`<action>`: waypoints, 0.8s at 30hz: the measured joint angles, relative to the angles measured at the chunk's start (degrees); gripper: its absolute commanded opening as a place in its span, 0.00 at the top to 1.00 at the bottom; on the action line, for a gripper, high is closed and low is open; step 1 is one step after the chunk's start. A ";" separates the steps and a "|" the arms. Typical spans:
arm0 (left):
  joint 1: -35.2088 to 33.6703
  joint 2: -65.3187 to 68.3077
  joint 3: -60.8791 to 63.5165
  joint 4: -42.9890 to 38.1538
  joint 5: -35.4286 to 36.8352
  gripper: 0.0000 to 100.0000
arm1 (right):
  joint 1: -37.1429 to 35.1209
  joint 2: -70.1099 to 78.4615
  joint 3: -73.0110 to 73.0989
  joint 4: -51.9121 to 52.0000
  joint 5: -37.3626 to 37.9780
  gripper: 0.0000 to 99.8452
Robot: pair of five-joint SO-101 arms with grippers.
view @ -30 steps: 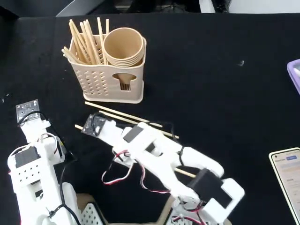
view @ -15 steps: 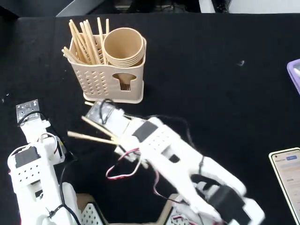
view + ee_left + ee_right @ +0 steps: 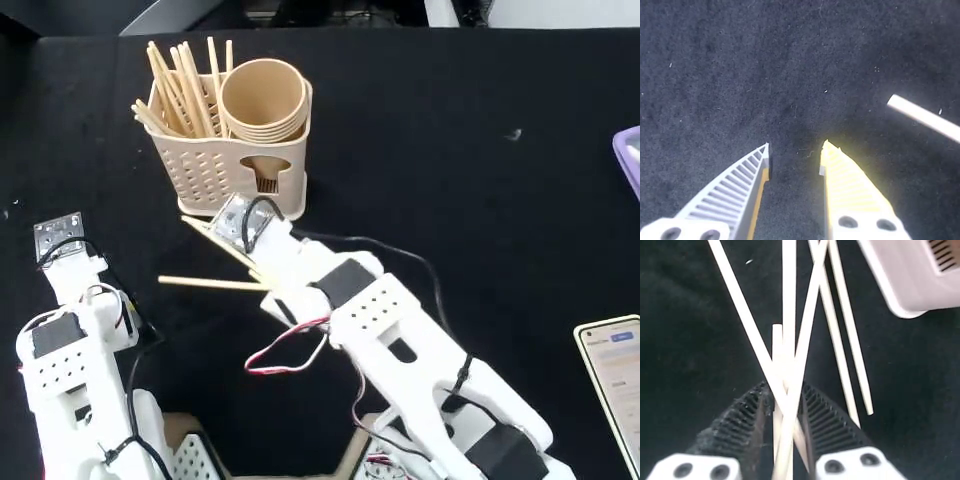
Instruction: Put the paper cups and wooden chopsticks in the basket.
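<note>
**Spotter A:** Your black table (image 3: 480,200) spreads across the high view; your right arm (image 3: 400,340) slants up from the lower right toward the centre; your left arm (image 3: 70,350) stands in the lower left corner.

**Spotter B:** Your basket (image 3: 225,175) sits upright in the upper left; the paper cups (image 3: 263,100) are nested in its right compartment; the stored chopsticks (image 3: 185,85) lean in its left one.

**Spotter A:** Your right gripper (image 3: 785,390) is just below the basket's front in the high view; its jaws are pinched nearly together on the held chopsticks (image 3: 789,300), a crossed bundle; one of them pokes out toward the left of the high view.

**Spotter B:** Two loose sticks (image 3: 852,340) run just beside that gripper, outside its grip.

**Spotter A:** Your left gripper (image 3: 795,150) hangs over bare table; its jaws stand moderately apart with nothing between them; a chopstick tip (image 3: 925,117) lies near it, not touching.
</note>
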 measured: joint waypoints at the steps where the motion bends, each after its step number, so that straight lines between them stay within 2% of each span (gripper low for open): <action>1: 0.00 0.00 0.00 0.00 0.00 0.83 | 0.00 0.00 0.18 -0.53 0.00 0.99; 6: 0.00 0.00 0.00 0.00 0.00 0.83 | -1.14 2.02 4.04 -2.64 0.00 0.97; 12: 0.00 0.00 0.00 0.00 0.00 0.83 | -1.05 11.69 4.92 -5.10 0.00 0.84; 18: 0.00 0.00 0.00 0.00 0.00 0.83 | -1.14 20.40 2.46 -5.19 0.00 0.84; 24: 0.00 0.00 0.00 0.00 0.00 0.83 | -1.14 21.71 -0.88 -5.19 -0.09 0.84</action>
